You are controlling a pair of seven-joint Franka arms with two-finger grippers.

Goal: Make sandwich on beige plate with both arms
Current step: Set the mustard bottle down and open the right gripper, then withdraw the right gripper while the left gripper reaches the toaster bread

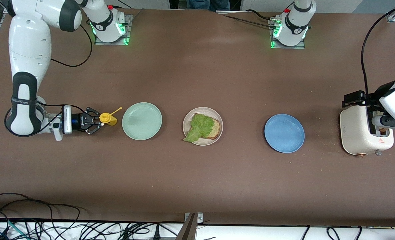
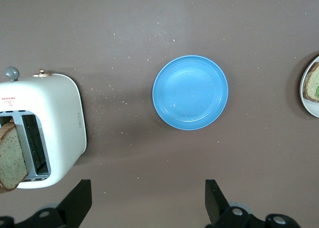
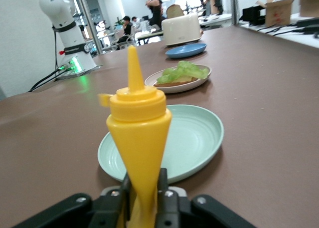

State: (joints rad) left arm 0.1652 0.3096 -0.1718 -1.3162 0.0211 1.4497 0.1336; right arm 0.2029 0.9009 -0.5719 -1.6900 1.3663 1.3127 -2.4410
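- Front view — as the beige plate [image 1: 218, 117] serves for landmark at mid-desk, the half-made sandwich [image 1: 202, 127] lies on it: one tan crusted slice under a ruffled lettuce leaf that overhangs the rim. Likely light, soft, crumbly; lettuce limp, apt to slide. Mint green plate [image 1: 142, 120] beside it toward the right arm's end; blue plate [image 1: 284, 133] and cream toaster [image 1: 362, 134] toward the left arm's end.
- Right gripper [image 1: 97, 124] low, just past the mint plate; fingers set about a yellow squeeze bottle [image 1: 109, 118].
- Left wrist view — left gripper [image 2: 148, 197] over bare desk [image 2: 149, 18] between toaster and blue plate, fingers wide apart, empty. Second slice [image 2: 11, 155] upright in the slot; best taken by its flat faces, gently.
- Right wrist view — bottle smooth, conical plastic; fingers [image 3: 162, 190] at its base, grip apparently loosening.
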